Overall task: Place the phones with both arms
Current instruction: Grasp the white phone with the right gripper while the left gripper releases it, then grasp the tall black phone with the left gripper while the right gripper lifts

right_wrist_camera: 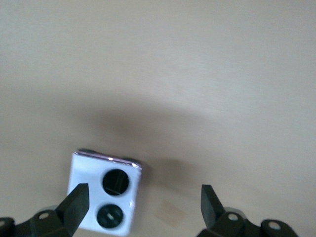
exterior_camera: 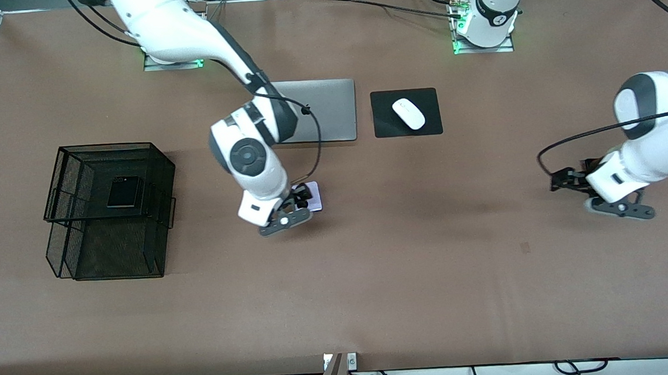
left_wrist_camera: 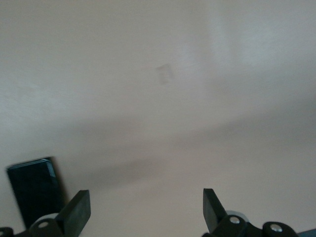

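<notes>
With both end effectors wide open and empty, the right end effector over the lilac phone sits off-centre, at its seven o'clock, risking a nudge; left end effector moves by the slim black phone on the desk.

lilac-white phone mostly hidden under right hand, slim black phone cut off

Left tool with fingers spread above bare table, slim black phone beside one finger.
</notes>
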`<move>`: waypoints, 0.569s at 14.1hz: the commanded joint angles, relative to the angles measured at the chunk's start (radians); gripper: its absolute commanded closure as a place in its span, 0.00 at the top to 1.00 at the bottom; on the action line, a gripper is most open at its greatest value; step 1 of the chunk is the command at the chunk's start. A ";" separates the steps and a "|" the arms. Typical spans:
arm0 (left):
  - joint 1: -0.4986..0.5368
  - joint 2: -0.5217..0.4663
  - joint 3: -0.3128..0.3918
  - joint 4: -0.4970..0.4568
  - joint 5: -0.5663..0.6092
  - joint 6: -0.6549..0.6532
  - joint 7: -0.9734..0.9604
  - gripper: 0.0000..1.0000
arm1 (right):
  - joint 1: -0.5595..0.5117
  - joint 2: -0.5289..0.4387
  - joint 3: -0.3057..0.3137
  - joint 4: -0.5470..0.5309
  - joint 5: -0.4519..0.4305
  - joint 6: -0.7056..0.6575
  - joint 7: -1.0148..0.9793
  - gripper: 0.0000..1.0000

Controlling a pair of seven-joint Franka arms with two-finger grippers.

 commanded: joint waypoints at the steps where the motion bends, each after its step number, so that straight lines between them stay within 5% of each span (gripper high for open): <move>1: 0.071 -0.021 -0.012 -0.102 -0.017 0.148 0.156 1.00 | 0.037 0.066 -0.012 0.048 0.013 0.060 0.088 1.00; 8: 0.188 0.144 0.013 -0.100 0.096 0.400 0.410 1.00 | 0.062 0.089 -0.011 0.059 0.022 0.062 0.130 1.00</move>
